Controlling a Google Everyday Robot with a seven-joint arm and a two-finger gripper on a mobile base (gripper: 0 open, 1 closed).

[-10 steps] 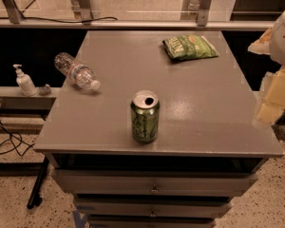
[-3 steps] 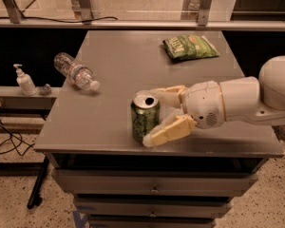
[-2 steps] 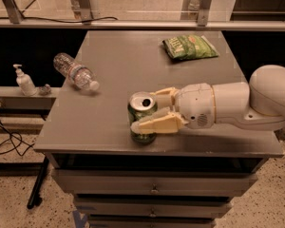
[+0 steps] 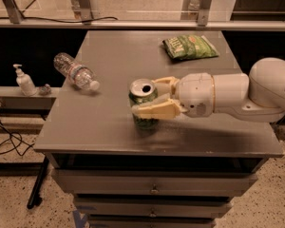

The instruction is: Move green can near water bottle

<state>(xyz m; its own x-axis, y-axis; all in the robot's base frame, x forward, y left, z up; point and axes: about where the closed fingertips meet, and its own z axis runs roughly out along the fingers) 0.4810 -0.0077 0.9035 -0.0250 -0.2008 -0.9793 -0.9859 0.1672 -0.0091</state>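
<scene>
I've got the gripper (image 4: 146, 97) reaching in from the right. Its two cream fingers are clamped on the green can (image 4: 143, 120), a standard aluminium drink can with a silver top and a tab opening, one finger across the near side and the other round the far side. The can is at the near middle of the flat grey table (image 4: 218, 137), and I can't tell whether its base is off the surface. The target is the water bottle (image 4: 75, 72), small, clear, crinkled plastic with a white cap. It lies on its side at the far left, close to the table's left edge and well apart from the can. Here's my worry: that bottle is round and lying down, so if I bring the can or the fingers in too tight, one nudge could roll it off the left edge, down towards the white pump dispenser (image 4: 23, 80) on the lower ledge. The can is thin aluminium too, so too much squeeze dents it, and too little lets it slip. The grip looks high on the can, so dragging it rather than lifting could catch the base and topple it. The flat green chip bag (image 4: 190, 46) at the far right is out of my path.
</scene>
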